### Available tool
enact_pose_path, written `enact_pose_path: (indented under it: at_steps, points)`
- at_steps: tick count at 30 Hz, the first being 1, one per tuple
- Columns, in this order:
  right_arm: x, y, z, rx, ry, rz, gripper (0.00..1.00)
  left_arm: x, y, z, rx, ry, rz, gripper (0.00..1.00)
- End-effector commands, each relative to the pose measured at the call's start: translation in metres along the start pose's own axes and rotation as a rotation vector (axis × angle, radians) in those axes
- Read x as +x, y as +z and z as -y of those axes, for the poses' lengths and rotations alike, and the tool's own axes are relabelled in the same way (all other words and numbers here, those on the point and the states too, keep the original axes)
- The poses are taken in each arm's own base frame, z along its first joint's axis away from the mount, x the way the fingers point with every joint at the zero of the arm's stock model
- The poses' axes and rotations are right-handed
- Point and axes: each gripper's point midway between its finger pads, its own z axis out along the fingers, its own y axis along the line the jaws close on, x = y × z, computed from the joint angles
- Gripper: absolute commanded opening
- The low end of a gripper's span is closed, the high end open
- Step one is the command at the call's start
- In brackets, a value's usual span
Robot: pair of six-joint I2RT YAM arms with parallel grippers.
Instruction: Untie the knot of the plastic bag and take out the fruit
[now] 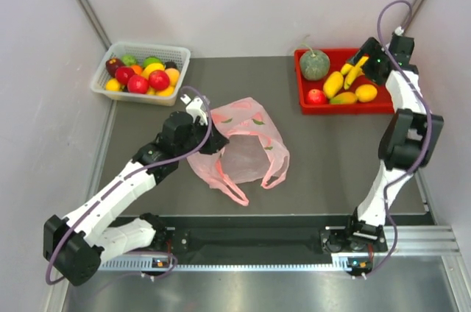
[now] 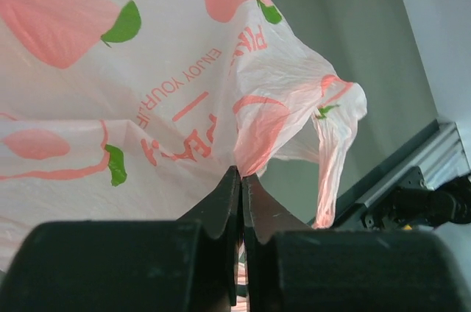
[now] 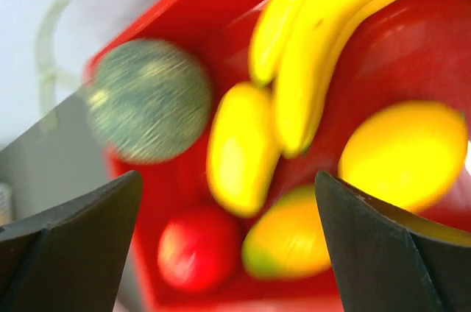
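Top external view: dark counter (image 1: 331,157) carries the slack thin translucent pink plastic bag (image 1: 246,143) at centre; red plastic tray (image 1: 383,106) holds round grey-green melon (image 1: 314,66) and yellow bananas (image 1: 353,71).
Film looks light, soft, slippery: pinch a strap (image 1: 234,190). Left gripper (image 2: 241,179) clamps its film; right gripper (image 3: 227,179) gapes, empty. Bag is untied and empty.

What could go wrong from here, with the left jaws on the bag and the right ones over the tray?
The left jaws pinch only a thin fold of the bag; pulling may tear it or let it slip.
The right jaws stand open close over the bananas, which lie beside other fruit in the crowded tray; lifting away carelessly could knock them out.
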Motion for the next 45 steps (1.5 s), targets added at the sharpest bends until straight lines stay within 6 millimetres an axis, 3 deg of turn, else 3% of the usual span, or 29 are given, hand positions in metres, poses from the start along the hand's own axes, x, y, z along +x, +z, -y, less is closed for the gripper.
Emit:
enact_pose_path:
  at_steps: [1,2,3,4,5,6,7,8,10,11,13,14,19,21,22,24,25,27,30,31,33,34,36,38,39,42,43,45]
  points:
    - [-0.047,-0.129,-0.103,-0.222,-0.134,0.234,1.00,-0.034,-0.013,0.008,-0.015,0.010,0.126,0.06]
    - [-0.012,-0.130,-0.108,-0.233,-0.156,0.177,1.00,-0.039,-0.016,0.009,-0.020,0.008,0.150,0.06]
    - [0.001,-0.142,-0.116,-0.249,-0.198,0.173,1.00,-0.044,-0.018,0.008,-0.028,0.005,0.176,0.07]
    - [0.004,-0.178,-0.135,-0.299,-0.238,0.218,0.99,-0.049,-0.020,0.009,-0.031,0.003,0.194,0.07]
    - [0.043,-0.180,-0.140,-0.334,-0.270,0.150,1.00,-0.053,-0.022,0.011,-0.032,0.002,0.206,0.07]
    - [0.057,-0.192,-0.145,-0.360,-0.300,0.149,1.00,-0.057,-0.024,0.012,-0.035,0.000,0.217,0.07]
    - [0.060,-0.224,-0.155,-0.401,-0.319,0.197,1.00,-0.058,-0.024,0.013,-0.032,0.002,0.215,0.06]
    - [0.101,-0.228,-0.162,-0.456,-0.353,0.124,1.00,-0.062,-0.025,0.016,-0.025,0.005,0.221,0.04]
    - [0.128,-0.263,-0.168,-0.541,-0.383,0.134,1.00,-0.063,-0.022,0.018,-0.019,0.011,0.208,0.00]
    - [0.149,-0.282,-0.182,-0.629,-0.415,0.104,1.00,-0.066,-0.022,0.023,-0.006,0.016,0.207,0.00]
    - [0.167,-0.323,-0.193,-0.742,-0.463,0.126,1.00,-0.065,-0.018,0.026,0.006,0.018,0.184,0.00]
    - [0.190,-0.332,-0.197,-0.787,-0.482,0.083,0.98,-0.067,-0.018,0.031,0.022,0.020,0.181,0.00]
    - [0.247,-0.368,-0.207,-0.937,-0.541,-0.031,0.79,-0.063,-0.003,0.050,0.118,-0.020,0.118,0.00]
    - [0.259,-0.366,-0.210,-0.944,-0.550,-0.057,0.68,-0.062,0.002,0.056,0.146,-0.049,0.098,0.00]
    - [0.273,-0.362,-0.211,-0.950,-0.565,-0.097,0.56,-0.062,0.006,0.058,0.155,-0.054,0.089,0.00]
    - [0.280,-0.352,-0.214,-0.924,-0.557,-0.104,0.41,-0.060,0.009,0.064,0.173,-0.056,0.075,0.00]
    - [0.295,-0.345,-0.217,-0.925,-0.572,-0.143,0.36,-0.060,0.010,0.068,0.179,-0.052,0.070,0.00]
    - [0.304,-0.332,-0.223,-0.902,-0.582,-0.147,0.36,-0.063,0.010,0.072,0.188,-0.047,0.076,0.00]
    - [0.338,-0.297,-0.229,-0.844,-0.608,-0.243,0.31,-0.067,0.010,0.079,0.202,-0.040,0.080,0.00]
    - [0.348,-0.294,-0.233,-0.848,-0.618,-0.262,0.31,-0.069,0.009,0.082,0.211,-0.040,0.084,0.00]
    - [0.357,-0.275,-0.236,-0.803,-0.611,-0.261,0.29,-0.067,0.011,0.085,0.221,-0.036,0.071,0.00]
    - [0.366,-0.255,-0.229,-0.728,-0.599,-0.276,0.27,-0.070,0.010,0.088,0.229,-0.035,0.076,0.00]
    - [0.376,-0.231,-0.219,-0.643,-0.577,-0.290,0.20,-0.068,0.012,0.095,0.252,-0.032,0.064,0.00]
    - [0.377,-0.216,-0.210,-0.578,-0.534,-0.263,0.19,-0.066,0.013,0.101,0.271,-0.015,0.057,0.01]
    - [0.380,-0.212,-0.207,-0.565,-0.528,-0.267,0.19,-0.062,0.016,0.101,0.271,-0.006,0.043,0.08]
    - [0.378,-0.211,-0.203,-0.546,-0.496,-0.245,0.23,-0.059,0.016,0.079,0.163,0.006,0.054,0.79]
    - [0.375,-0.208,-0.197,-0.514,-0.495,-0.232,0.24,-0.059,0.016,0.060,0.070,0.006,0.084,0.99]
    - [0.366,-0.211,-0.191,-0.485,-0.489,-0.202,0.30,-0.064,0.002,0.045,-0.006,0.011,0.143,0.99]
